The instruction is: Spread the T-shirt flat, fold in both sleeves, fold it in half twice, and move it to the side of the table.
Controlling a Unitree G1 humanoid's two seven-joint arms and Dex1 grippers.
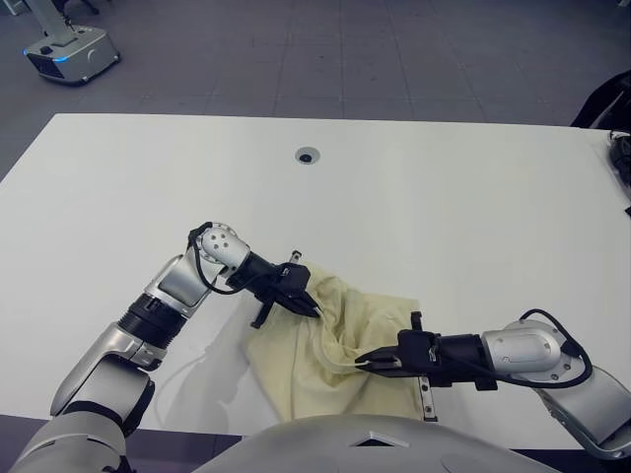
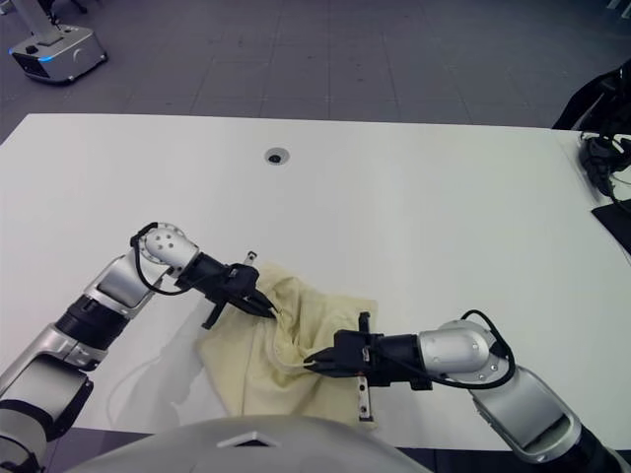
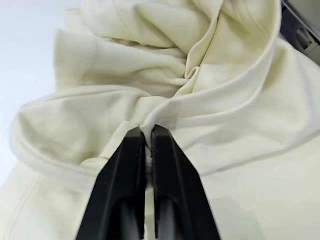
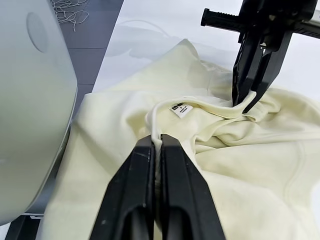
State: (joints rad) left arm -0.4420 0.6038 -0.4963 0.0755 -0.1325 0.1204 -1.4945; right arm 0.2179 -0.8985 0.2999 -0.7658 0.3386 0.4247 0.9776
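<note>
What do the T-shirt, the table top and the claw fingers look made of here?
T-shirt: soft pale cream knit, probably cotton, matte; it bunches in loose folds and shows stitched seams.
Table: hard white top, perhaps laminate, smooth with a faint sheen.
Left claw fingers: smooth black, likely moulded plastic, with dull highlights.

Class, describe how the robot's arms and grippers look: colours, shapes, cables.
The left arm and right arm have rounded silver-grey shells with black rings and joints. A black cable loops beside each wrist. The left gripper and right gripper are black, each with two slim, tapering fingers.
</note>
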